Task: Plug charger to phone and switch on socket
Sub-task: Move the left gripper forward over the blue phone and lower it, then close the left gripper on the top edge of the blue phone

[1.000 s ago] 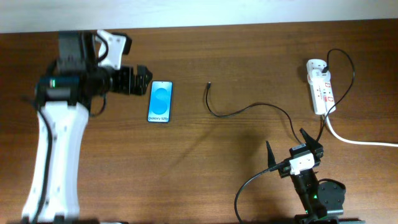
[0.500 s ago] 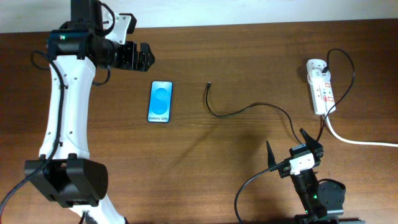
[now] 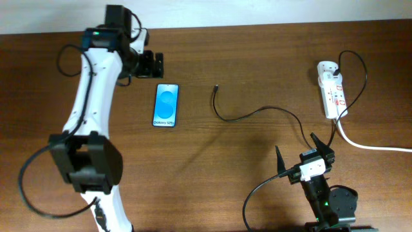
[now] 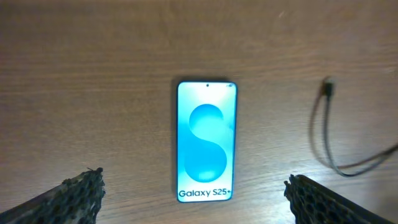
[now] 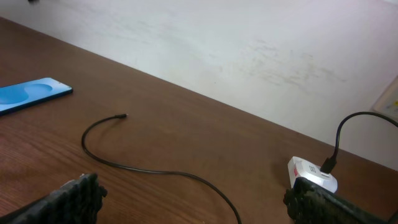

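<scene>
The jaws on both arms are seen released, empty. The thin black charger cable (image 3: pixel 256 111), limp and light, is best pinched behind its stiff plug tip (image 3: pixel 215 86), upper centre.

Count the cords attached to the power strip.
2. The thin black charger plugs into the socket at its top end in the overhead view. The thick white cord leaves its bottom end and runs off the right edge. None looks hidden.

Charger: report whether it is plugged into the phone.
Not plugged in. The charger tip lies loose on the table, apart from the phone, with bare wood between them.
</scene>
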